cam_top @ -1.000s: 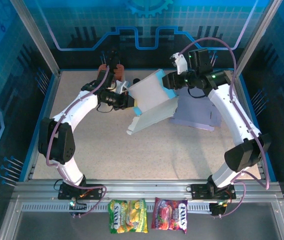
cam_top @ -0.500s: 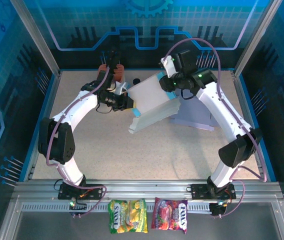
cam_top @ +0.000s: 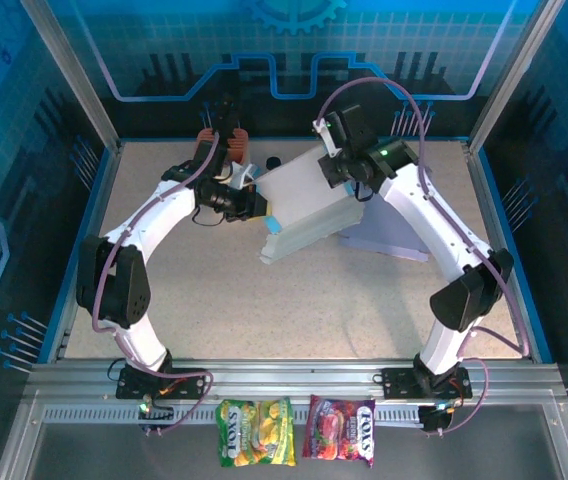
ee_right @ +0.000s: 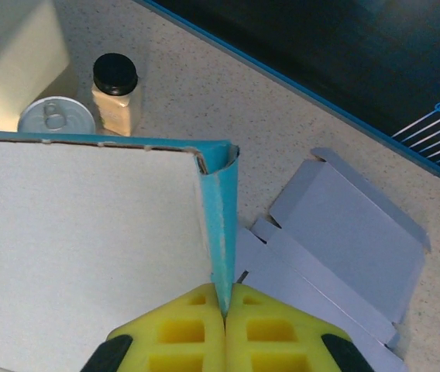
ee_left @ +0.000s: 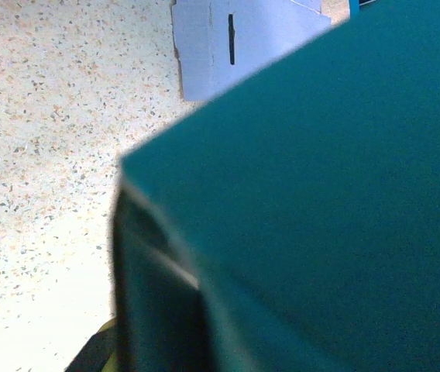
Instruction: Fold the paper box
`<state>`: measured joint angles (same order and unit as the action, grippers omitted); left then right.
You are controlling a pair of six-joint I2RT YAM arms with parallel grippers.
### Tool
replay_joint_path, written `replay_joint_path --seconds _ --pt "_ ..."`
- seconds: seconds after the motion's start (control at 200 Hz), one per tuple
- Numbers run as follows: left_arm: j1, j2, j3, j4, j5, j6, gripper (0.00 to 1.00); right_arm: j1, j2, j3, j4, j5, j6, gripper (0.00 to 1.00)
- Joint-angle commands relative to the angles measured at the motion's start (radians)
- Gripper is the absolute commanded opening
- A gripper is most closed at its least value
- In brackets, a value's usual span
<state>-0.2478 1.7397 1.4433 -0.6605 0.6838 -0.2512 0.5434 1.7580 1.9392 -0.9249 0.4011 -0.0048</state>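
— Where is the paper box sitting?

— I'm seeing the paper box (cam_top: 302, 205) tilting above the far middle of the worktop (cam_top: 214, 290), between my two arms.

— And the right hand?

— My right hand (ee_right: 224, 310) is pinching the teal flap at the box's far right corner, its yellow pads (ee_right: 181, 333) pressed together on the thin edge.

— The left?

— The left hand (cam_top: 254, 203) is squeezing narrow on the box's left edge. Its camera is looking straight onto teal card.

— Anything around it?

— A flat lilac sheet (cam_top: 394, 238) is lying just right of the box, and a tin (ee_right: 56, 116) and a black-capped jar (ee_right: 115, 93) are standing side by side beyond it.
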Motion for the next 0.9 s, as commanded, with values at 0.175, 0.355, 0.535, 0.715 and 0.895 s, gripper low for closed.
replay_joint_path --seconds 0.175,0.355,0.535,0.715,0.895 --pt "0.003 -0.041 0.052 -0.017 -0.005 0.02 0.0 0.027 0.058 0.061 -0.116 0.067 0.02 0.17" --pt "0.002 -0.035 0.059 -0.017 -0.007 0.02 0.0 0.018 0.07 0.067 -0.13 0.038 0.033 0.19" --pt "0.002 -0.031 0.06 -0.021 -0.007 0.023 0.0 0.013 0.087 0.083 -0.149 0.042 0.041 0.21" --pt "0.002 -0.03 0.063 -0.02 -0.009 0.021 0.0 0.01 0.092 0.083 -0.16 0.024 0.048 0.21" --pt "0.002 -0.026 0.068 -0.019 -0.007 0.018 0.0 0.007 0.092 0.076 -0.163 0.028 0.055 0.18"
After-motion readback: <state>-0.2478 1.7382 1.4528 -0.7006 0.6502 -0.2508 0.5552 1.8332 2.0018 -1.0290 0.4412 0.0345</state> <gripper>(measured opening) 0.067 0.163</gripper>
